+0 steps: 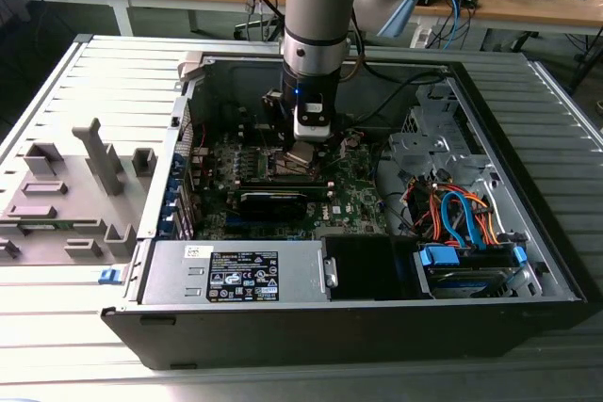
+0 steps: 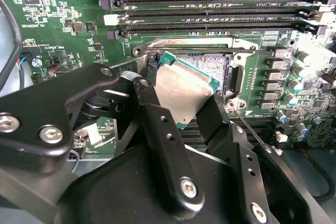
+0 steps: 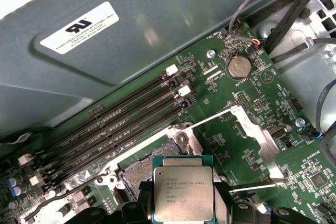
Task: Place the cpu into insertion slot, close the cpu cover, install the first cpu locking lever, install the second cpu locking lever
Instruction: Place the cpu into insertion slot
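My gripper [image 2: 181,106] is shut on the cpu [image 2: 182,88], a flat silvery square chip with a green rim, pinched by its edges between two black fingers [image 2: 153,111]. The chip hangs tilted just over the insertion slot [image 2: 214,67], a dark socket inside a silver frame on the green board; I cannot tell whether they touch. The first wrist view has the cpu [image 3: 182,192] in front of the open insertion slot [image 3: 143,170]. The cpu cover [image 3: 255,139] stands swung away from the socket, with thin wire levers [image 3: 210,120] loose. In the exterior view the gripper [image 1: 301,152] reaches down into the case.
Long black memory slots [image 2: 210,9] run beside the socket. The open computer case [image 1: 528,261] holds a power supply [image 1: 236,275], drive cage and orange and blue cables [image 1: 457,214]. A grey fixture block [image 1: 66,195] sits at the exterior view's left. Case walls hem the arm.
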